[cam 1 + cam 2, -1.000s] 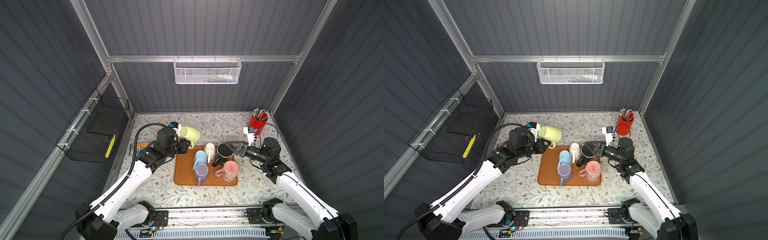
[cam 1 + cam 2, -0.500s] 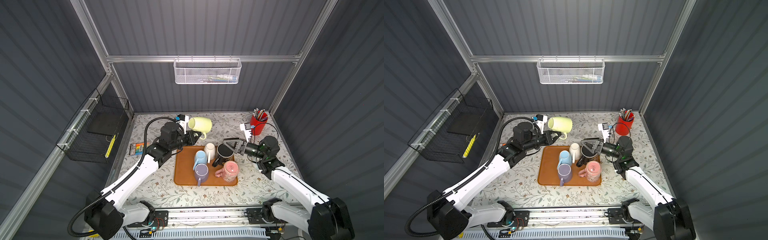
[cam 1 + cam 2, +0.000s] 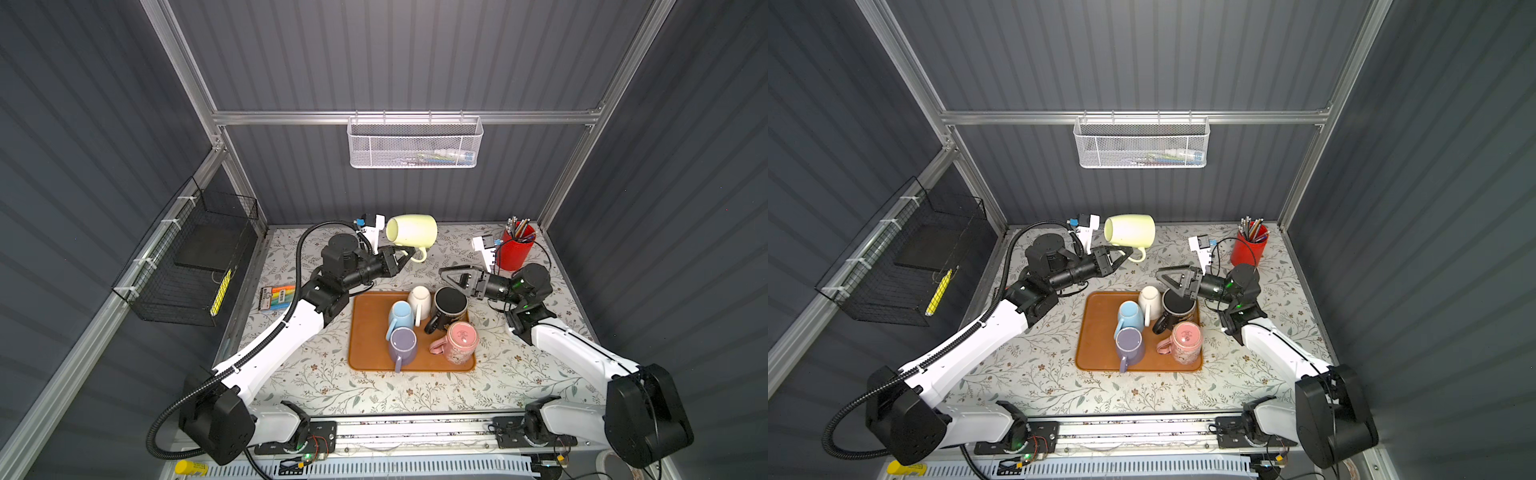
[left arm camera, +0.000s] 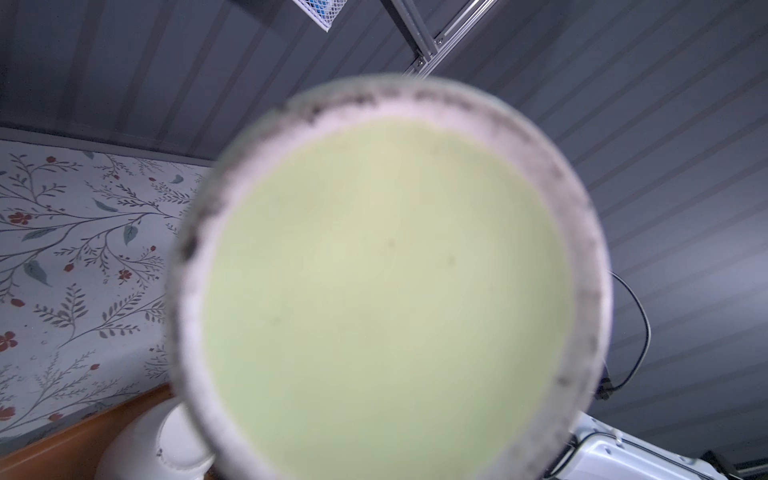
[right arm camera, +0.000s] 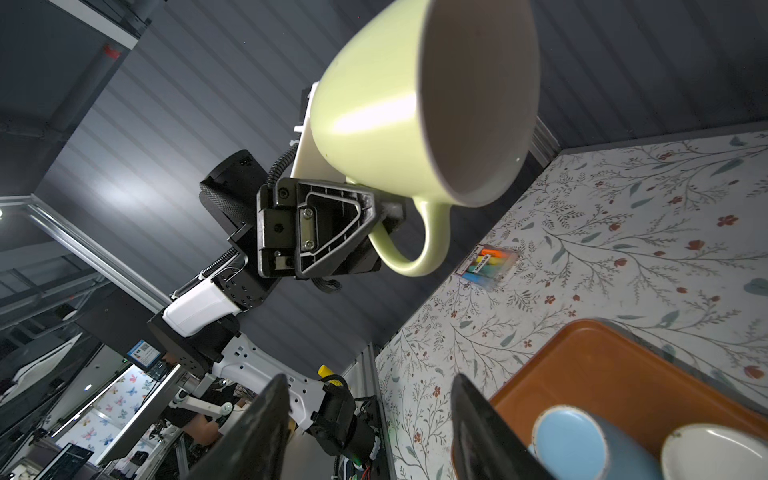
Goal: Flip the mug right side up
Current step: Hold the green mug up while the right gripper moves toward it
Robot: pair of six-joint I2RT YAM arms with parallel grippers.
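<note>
A pale yellow-green mug (image 3: 411,230) (image 3: 1129,231) hangs in the air behind the tray, lying on its side. My left gripper (image 3: 409,253) (image 3: 1127,251) (image 5: 390,208) is shut on its handle (image 5: 428,253). The mug's base (image 4: 390,282) fills the left wrist view and hides that gripper's fingers. Its opening (image 5: 478,95) faces my right gripper (image 3: 444,272) (image 3: 1160,272) (image 5: 368,380), which stands open and empty a little lower and to the right, over the tray's far edge.
An orange-brown tray (image 3: 365,332) carries a white mug (image 3: 419,297), a black mug (image 3: 451,305), and blue, purple and pink ones. A red pencil cup (image 3: 515,249) stands at the back right. A crayon box (image 3: 277,296) lies left of the tray.
My left arm has lifted the mug higher and carried it to the right, turning it onto its side. My right gripper has shifted slightly left and back toward it.
</note>
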